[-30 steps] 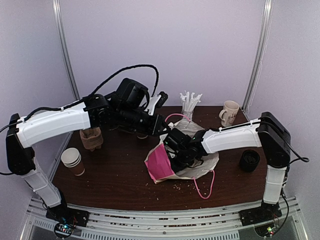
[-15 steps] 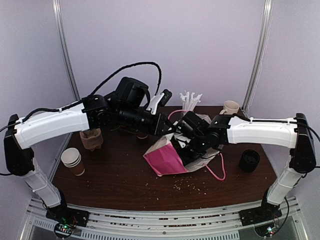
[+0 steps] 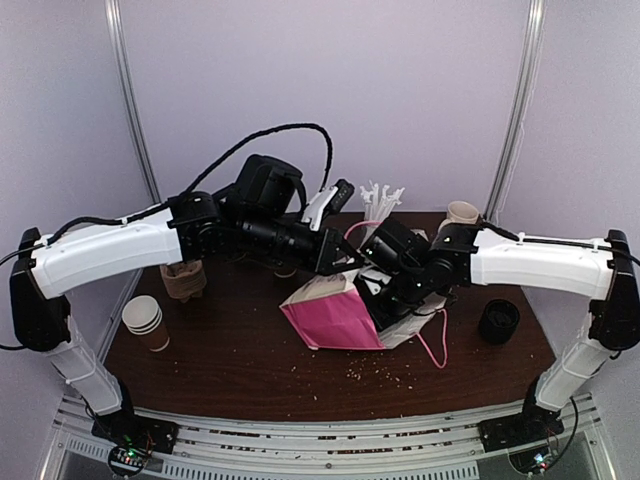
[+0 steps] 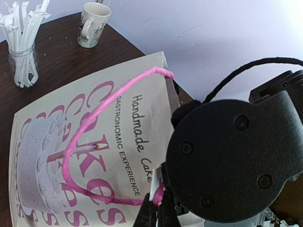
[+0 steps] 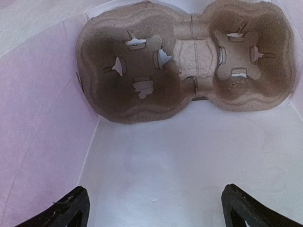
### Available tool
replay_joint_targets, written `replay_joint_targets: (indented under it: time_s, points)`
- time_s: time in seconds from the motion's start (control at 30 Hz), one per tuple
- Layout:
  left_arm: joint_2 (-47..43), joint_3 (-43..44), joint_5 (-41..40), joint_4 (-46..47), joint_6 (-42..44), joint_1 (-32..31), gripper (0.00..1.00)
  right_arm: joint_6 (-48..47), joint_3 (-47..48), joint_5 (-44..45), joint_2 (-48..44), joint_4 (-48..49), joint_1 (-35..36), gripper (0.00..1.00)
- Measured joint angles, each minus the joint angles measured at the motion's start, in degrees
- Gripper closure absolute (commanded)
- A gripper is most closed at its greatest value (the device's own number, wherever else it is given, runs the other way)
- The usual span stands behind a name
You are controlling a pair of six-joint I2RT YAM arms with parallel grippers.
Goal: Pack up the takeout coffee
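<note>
Black left tool (image 4: 154, 211) pinching bag (image 4: 71, 142) rim | right tool (image 5: 156, 204) spread inside bag

A jar of wrapped straws (image 4: 21, 66) and a cream mug (image 4: 94, 23) are set at the table's (image 3: 250, 370) far side. Stacked brown cups (image 3: 147, 322) are placed left, black lids (image 3: 498, 322) right.

The top camera looks down from high behind the arms (image 3: 110, 250) at the whole counter (image 3: 240, 360). The left wrist camera sits close over the bag (image 4: 71, 142), facing the far mug (image 4: 92, 23). The right wrist camera is inside that bag, near a tray (image 5: 189, 61). All see the bag.
</note>
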Motion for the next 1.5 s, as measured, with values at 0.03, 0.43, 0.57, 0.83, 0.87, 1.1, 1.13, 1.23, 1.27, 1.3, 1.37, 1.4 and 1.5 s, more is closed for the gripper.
replay_joint_targets:
  time_s: [0.03, 0.43, 0.57, 0.83, 0.87, 1.1, 1.13, 1.23, 1.27, 1.3, 1.37, 1.4, 1.5]
  points:
    - [0.0, 0.1, 0.0, 0.3, 0.0, 0.0, 1.00, 0.0, 0.0, 0.0, -0.5, -0.5, 0.0, 0.00]
    - [-0.8, 1.3, 0.4, 2.4, -0.5, -0.6, 1.00, -0.2, 0.0, 1.6, -10.6, -4.5, 0.0, 0.00]
    - [-0.8, 1.0, -0.2, -0.5, -1.1, 0.0, 1.00, -0.3, 0.0, 2.2, -13.3, -3.9, 0.0, 0.00]
    - [-0.8, -1.6, -0.3, -3.1, -2.1, -0.1, 1.00, -1.8, 0.1, 1.6, -15.9, -2.4, 0.0, 0.01]
    - [-0.8, -1.8, -0.3, -3.2, -2.1, -0.1, 1.00, -1.9, 0.2, 1.3, -16.6, -2.4, 0.0, 0.01]
    - [-0.9, -3.4, -0.3, -2.7, -2.4, -0.1, 1.00, -1.9, 5.2, 0.6, -21.7, -2.2, 0.0, 0.01]
    - [-0.9, -3.5, -0.3, -2.5, -2.4, -0.1, 1.00, -1.9, 5.9, 0.5, -22.6, -1.9, 0.0, 0.01]
    - [-1.0, -3.6, -0.4, -2.5, -2.3, -0.1, 1.00, -1.9, 7.0, 1.2, -25.5, -0.7, 0.0, 0.01]
    - [-1.0, -3.6, -0.6, -2.6, -2.3, -0.1, 1.00, -1.9, 7.0, 2.0, -26.3, -0.4, 0.0, 0.02]
    - [-1.1, -3.6, -0.9, -2.7, -2.1, -0.1, 1.00, -1.9, 7.0, 3.4, -27.2, -0.3, 0.0, 0.02]
    - [-1.3, -3.5, -2.0, -3.1, -1.5, -0.1, 1.00, -1.9, 7.0, 7.0, -28.7, -0.1, 0.0, 0.02]
    - [-1.5, -3.5, -2.4, -3.4, -1.2, -0.1, 1.00, -1.9, 6.8, 8.8, -29.3, 0.1, 0.0, 0.02]
    - [-2.6, -3.4, -3.3, -4.6, 0.2, -0.1, 1.00, -1.5, 4.3, 14.2, -32.3, 2.8, 0.0, 0.01]
